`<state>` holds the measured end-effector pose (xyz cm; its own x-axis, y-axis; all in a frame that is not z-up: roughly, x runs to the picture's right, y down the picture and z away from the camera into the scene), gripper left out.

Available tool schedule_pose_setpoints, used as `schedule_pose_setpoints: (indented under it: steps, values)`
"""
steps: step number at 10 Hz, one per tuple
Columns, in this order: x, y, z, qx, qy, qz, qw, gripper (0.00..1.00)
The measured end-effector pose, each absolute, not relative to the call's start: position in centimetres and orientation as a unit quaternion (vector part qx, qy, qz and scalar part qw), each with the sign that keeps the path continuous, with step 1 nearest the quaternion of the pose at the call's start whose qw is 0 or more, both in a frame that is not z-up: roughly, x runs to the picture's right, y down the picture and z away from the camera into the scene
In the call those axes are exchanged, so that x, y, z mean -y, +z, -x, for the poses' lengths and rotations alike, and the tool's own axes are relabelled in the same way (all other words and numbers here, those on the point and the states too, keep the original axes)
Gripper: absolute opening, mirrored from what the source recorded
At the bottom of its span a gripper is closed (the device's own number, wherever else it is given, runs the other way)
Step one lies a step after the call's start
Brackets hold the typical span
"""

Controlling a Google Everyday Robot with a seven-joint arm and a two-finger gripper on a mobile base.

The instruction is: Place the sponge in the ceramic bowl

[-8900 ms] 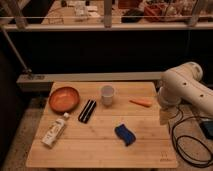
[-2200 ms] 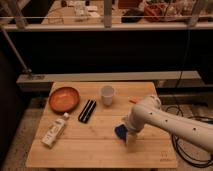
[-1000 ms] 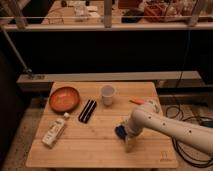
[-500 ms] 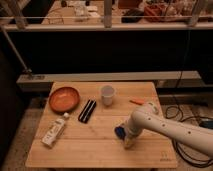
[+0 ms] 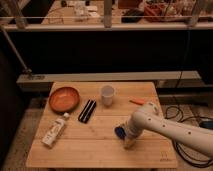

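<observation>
— Where is the sponge (image 5: 120, 132) seen?
— Near right, mostly hidden under the gripper (image 5: 129, 141) (only a blue edge shows); whether it is gripped cannot be told. The ceramic bowl (image 5: 63, 99) is set far left.

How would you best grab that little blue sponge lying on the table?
Probably from straight above, pinching across its middle. The sponge lies low and flat on the wooden table, so its top and side edges are what can be reached. The gripper is down right at it, near the table's front edge, hiding most of it.
</observation>
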<state>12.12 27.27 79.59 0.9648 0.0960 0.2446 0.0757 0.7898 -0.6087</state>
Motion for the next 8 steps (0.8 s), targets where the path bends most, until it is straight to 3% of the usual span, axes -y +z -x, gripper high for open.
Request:
schedule_pose_setpoints:
  steps: [1,5,8]
  values:
    - [-27.3,79.6,-12.1,0.132,0.005,0.325,0.936,0.08]
    - [-27.3,79.3,-12.0,0.133,0.003,0.324,0.937,0.07]
    - [-24.8,76.9,-11.8,0.131,0.005,0.315,0.94,0.07]
